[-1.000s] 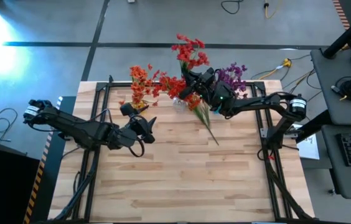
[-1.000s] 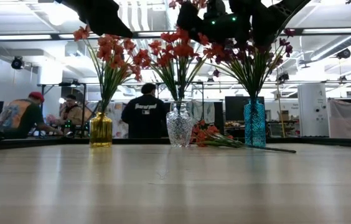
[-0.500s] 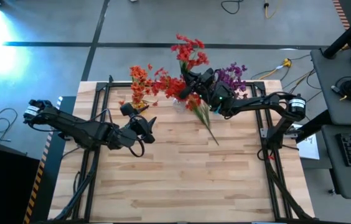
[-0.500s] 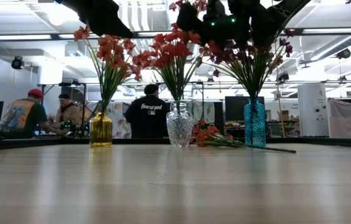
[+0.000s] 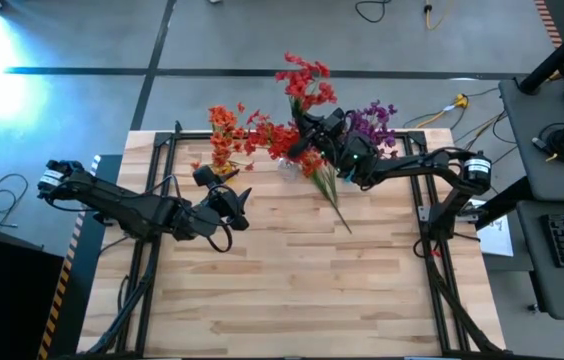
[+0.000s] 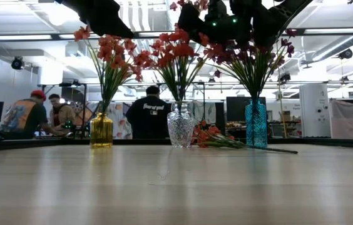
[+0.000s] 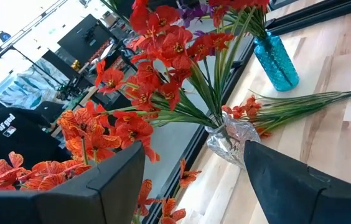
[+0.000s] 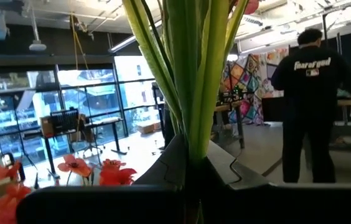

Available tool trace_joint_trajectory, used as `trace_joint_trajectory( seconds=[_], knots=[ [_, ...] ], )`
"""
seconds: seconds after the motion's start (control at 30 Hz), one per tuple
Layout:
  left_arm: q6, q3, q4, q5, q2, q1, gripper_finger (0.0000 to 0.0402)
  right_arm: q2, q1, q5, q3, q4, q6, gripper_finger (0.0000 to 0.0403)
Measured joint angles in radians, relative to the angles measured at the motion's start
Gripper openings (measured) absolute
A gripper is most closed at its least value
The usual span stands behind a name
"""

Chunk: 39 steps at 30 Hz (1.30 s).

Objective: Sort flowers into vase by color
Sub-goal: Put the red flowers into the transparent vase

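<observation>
My right gripper [image 5: 307,140] hangs above the back edge of the pale planked wooden table [image 5: 292,280], its dark fingers pressed together on a bundle of smooth green stems [image 8: 191,74] of red-blossomed artificial flowers [image 6: 173,53] that stand in the clear faceted glass vase [image 6: 181,128]. In the right wrist view the stems fill the middle and run down between my fingers, so the vase itself is hidden there. Three vases line the far edge: a squat amber glass vase [image 6: 101,130] holding orange-red sprigs [image 6: 111,53], the clear one in the middle, and a tall teal textured glass vase [image 6: 256,124] holding purple sprigs [image 5: 374,122]. From above, the blossoms cover most of all three vases.

A loose red sprig [image 7: 287,109] lies flat on the table between the clear and teal vases, its thin stem pointing away from the back edge.

My left gripper [image 5: 237,205] hovers over the table near the amber vase, fingers spread and holding nothing; its two blunt dark fingers [image 7: 110,180] frame the clear vase in the left wrist view.

People [image 6: 148,115] stand in the room behind, partly hidden by the vases.
</observation>
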Motion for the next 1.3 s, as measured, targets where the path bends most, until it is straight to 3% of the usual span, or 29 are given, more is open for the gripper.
trace_joint_trajectory(
  seconds=[1.07,1.3],
  knots=[
    [-0.005,0.0,-0.001,0.0,0.0,0.0,0.0258,0.058,-0.017,0.001,0.0,-0.015,0.055,0.0013],
    [-0.004,0.0,-0.001,0.0,0.0,0.0,0.0258,0.058,-0.016,0.001,0.0,-0.052,0.058,0.0059]
  ],
)
